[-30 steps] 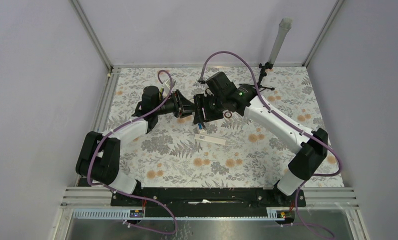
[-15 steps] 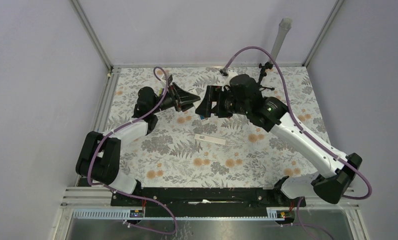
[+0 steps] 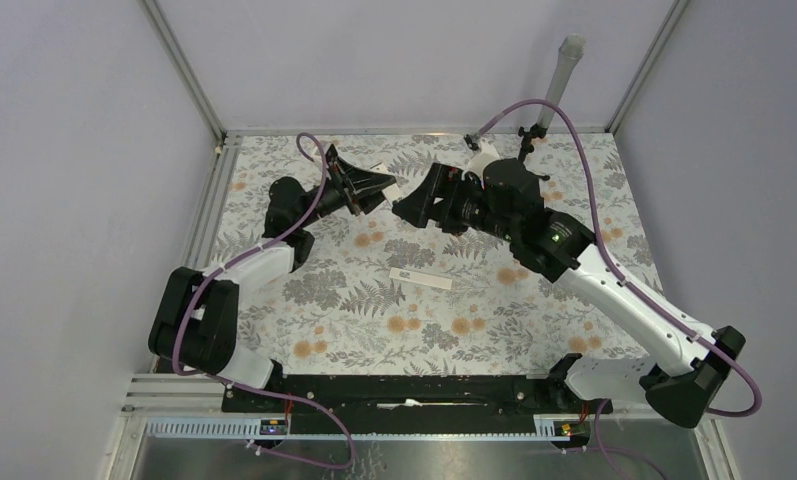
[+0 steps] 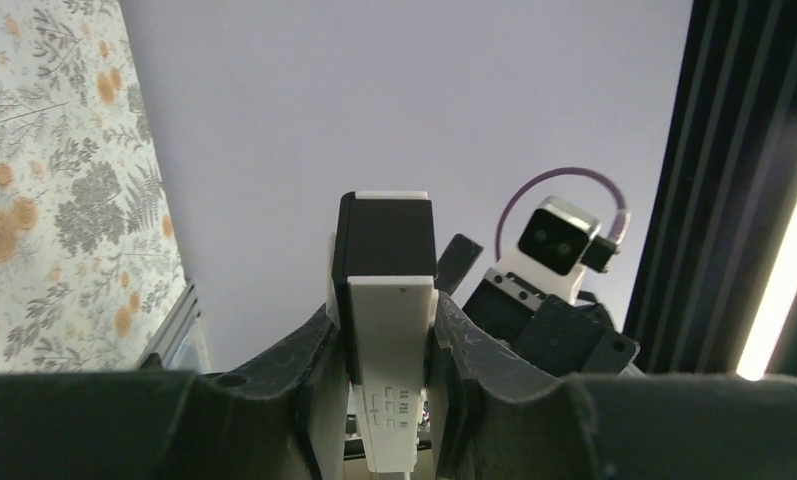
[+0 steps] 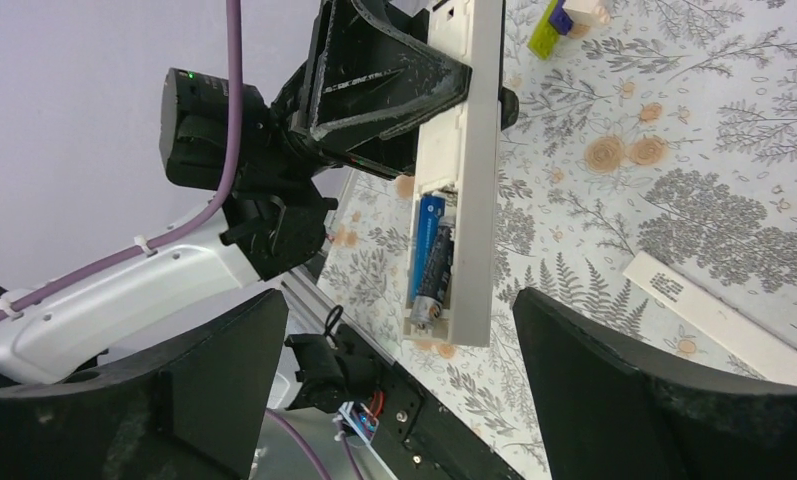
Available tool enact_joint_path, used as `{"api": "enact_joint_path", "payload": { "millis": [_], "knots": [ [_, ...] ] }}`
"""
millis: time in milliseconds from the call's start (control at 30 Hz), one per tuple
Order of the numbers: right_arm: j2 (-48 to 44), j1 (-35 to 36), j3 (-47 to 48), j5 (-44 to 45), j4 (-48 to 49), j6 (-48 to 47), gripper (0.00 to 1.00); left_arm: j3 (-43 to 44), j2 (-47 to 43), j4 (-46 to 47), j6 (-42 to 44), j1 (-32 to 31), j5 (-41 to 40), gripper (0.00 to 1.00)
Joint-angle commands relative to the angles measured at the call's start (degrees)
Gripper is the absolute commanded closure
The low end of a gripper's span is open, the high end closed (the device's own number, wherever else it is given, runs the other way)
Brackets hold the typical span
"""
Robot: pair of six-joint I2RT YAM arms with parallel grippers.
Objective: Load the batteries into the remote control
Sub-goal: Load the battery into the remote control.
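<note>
While the left gripper (image 3: 364, 183) holds the remote control (image 5: 479, 150) raised above the floral-patterned table (image 3: 474, 330), the right gripper (image 3: 417, 203) faces it from just beside, its jaws spread wide with nothing between them. The left fingers are clenched on the sides of the white bar near its middle. The left wrist view shows the bar's dark end pointing out past the fingertips. In the right wrist view the bar's back is turned towards the camera and its long recess is uncovered. The batteries (image 5: 426, 250) lie in it side by side, one blue and one darker, near the free end of the bar. A flat white strip (image 3: 421, 278), probably the recess cover, lies on the table below and nearer the arm bases, well apart from both grippers. The main risk appears to be the batteries falling out, since nothing covers them and the bar is held in the air at a tilt. The darker battery may not be fully seated, though that is hard to tell. A push from the right gripper on the unsupported end could also pivot the bar in the left fingers.
</note>
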Motion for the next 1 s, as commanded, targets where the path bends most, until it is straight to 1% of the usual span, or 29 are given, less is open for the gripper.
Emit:
{"api": "enact_joint_path", "payload": {
  "millis": [0,167,267,367,433,633,833,967],
  "knots": [
    [-3.5,-0.26,-3.69,-0.4,9.49,4.32,0.08,0.41,-2.8,4.68,-4.68,0.29,-3.99,0.84],
    [-5.38,-0.25,-6.8,-0.3,14.8,7.51,0.07,0.69,-3.21,4.88,-6.6,0.29,-5.31,0.84],
    [-6.96,-0.22,-9.06,0.57,19.1,9.27,0.09,0.34,-3.63,5.1,-8.13,0.29,-5.95,0.84],
    [-7.86,-0.22,-9.92,1.29,21.81,10.43,0.15,-0.11,-3.98,5.32,-9.51,0.29,-6.71,0.84],
    [-7.85,-0.21,-9.86,1.81,21.93,10.99,0.24,-0.26,-4.16,5.64,-10.54,0.29,-7.12,0.84],
    [-7.34,-0.23,-9.9,2.02,22.68,13.13,0.36,-0.04,-4.48,5.76,-12.15,0.29,-7.5,0.84],
    [-6.02,-0.41,-9.14,2.07,21.04,14.59,0.46,0.25,-4.92,5.44,-12.12,0.29,-7.4,0.84],
    [-5.58,-0.7,-8.93,2.18,20.41,15.21,0.46,0.5,-5.54,3.86,-11.02,0.29,-7.09,0.84]
  ]
}}
